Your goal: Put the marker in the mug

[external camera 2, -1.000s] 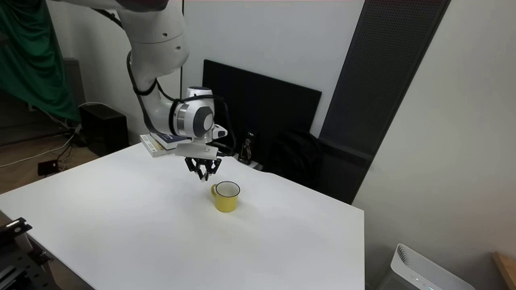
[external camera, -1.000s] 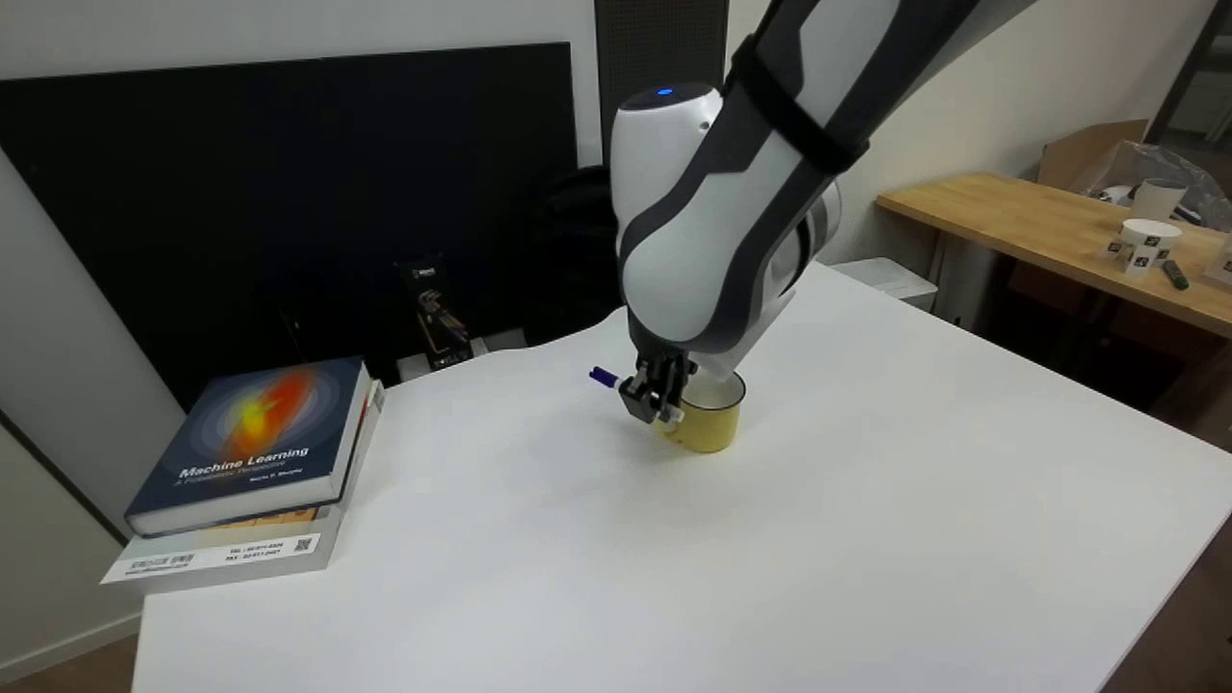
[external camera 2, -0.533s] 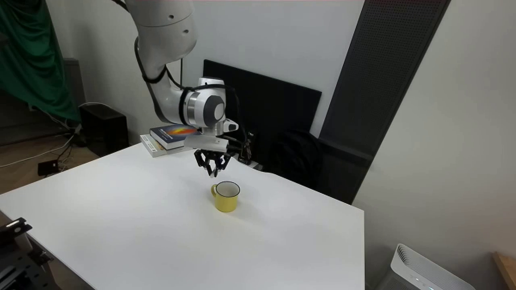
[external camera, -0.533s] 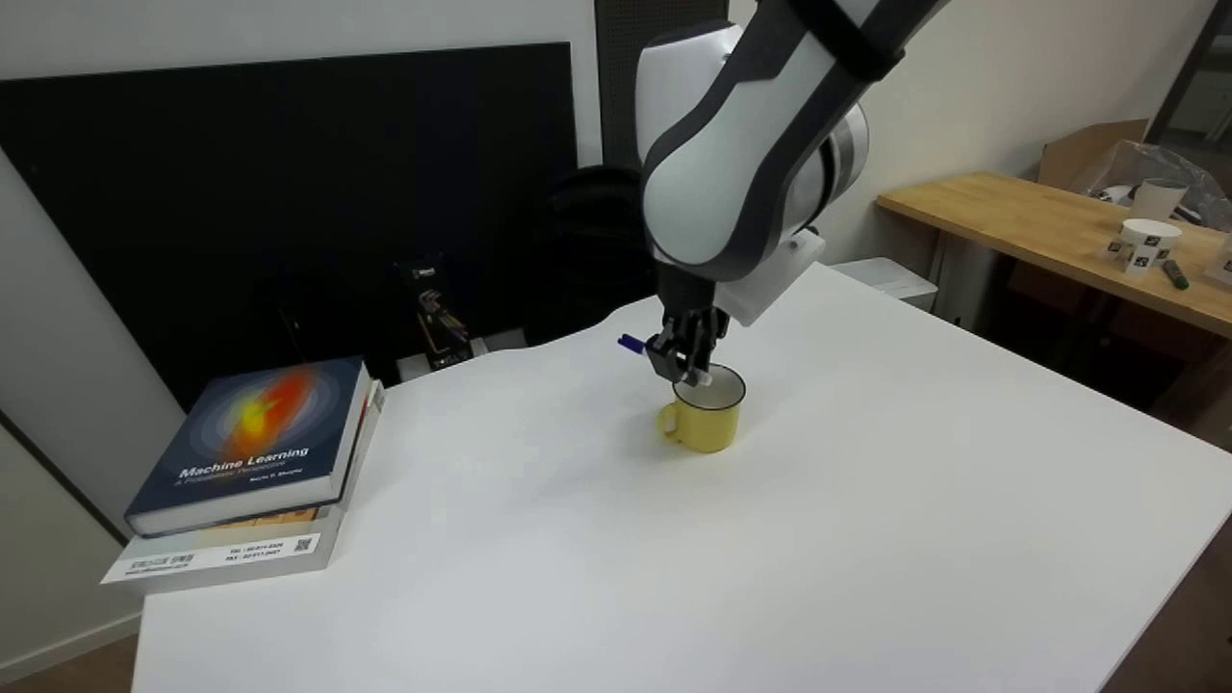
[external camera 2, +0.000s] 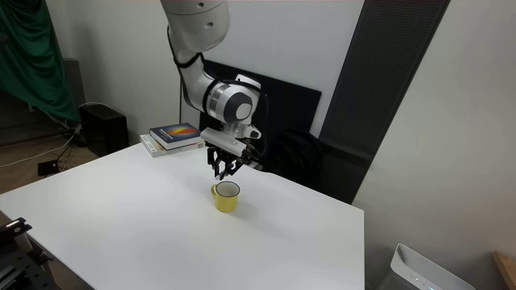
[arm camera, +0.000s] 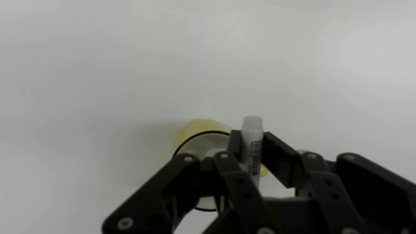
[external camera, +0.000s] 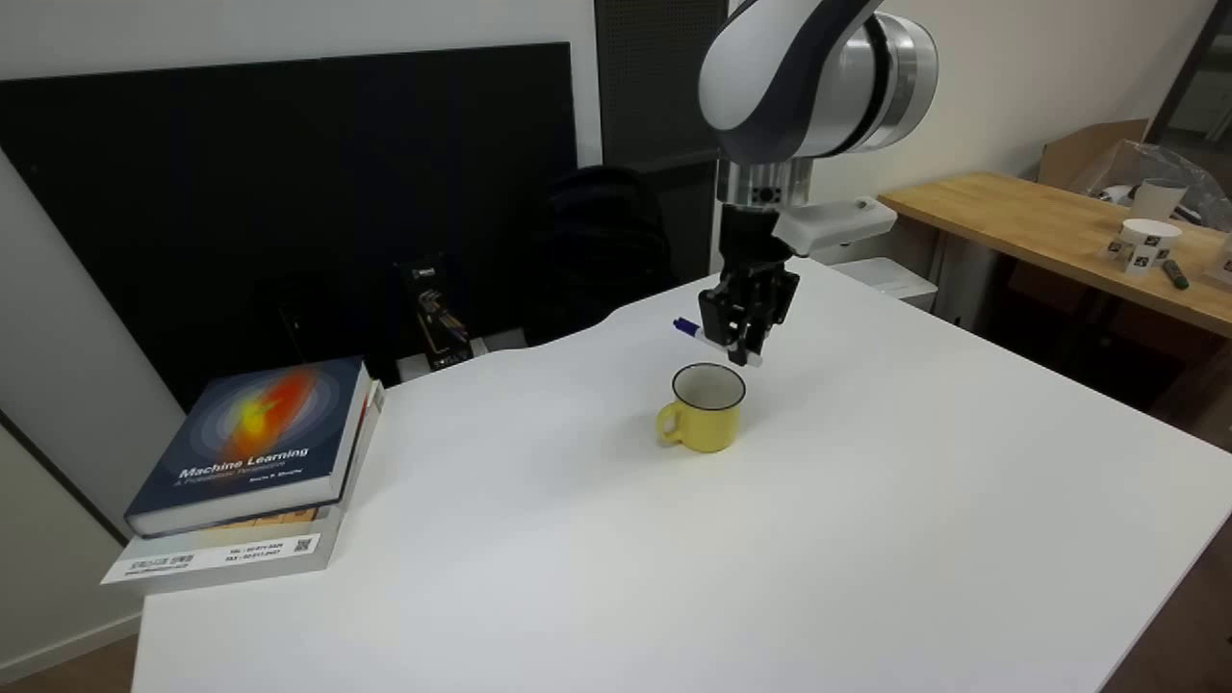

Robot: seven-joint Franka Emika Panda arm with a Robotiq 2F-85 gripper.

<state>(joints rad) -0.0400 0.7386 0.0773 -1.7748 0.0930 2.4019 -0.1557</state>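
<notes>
Gripper (external camera: 741, 348) and marker (external camera: 705, 337) shifted rightward in an exterior view, suspended near the upright yellow mug (external camera: 707, 423), books (external camera 2: 176, 136) stacked well apart from the mug in an exterior view, marker (arm camera: 252, 146) clasped by the gripper in the wrist view, mug partly hidden.

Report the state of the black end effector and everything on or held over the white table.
Small yellow mug with black rim, upright, uncovered.
Thin white marker with dark blue end, held up, outside the mug.
Black end effector, closed on the marker.
Pale grey book, closed, lying flat.
Dark blue hardcover book, closed, cover up, atop the other book.
</notes>
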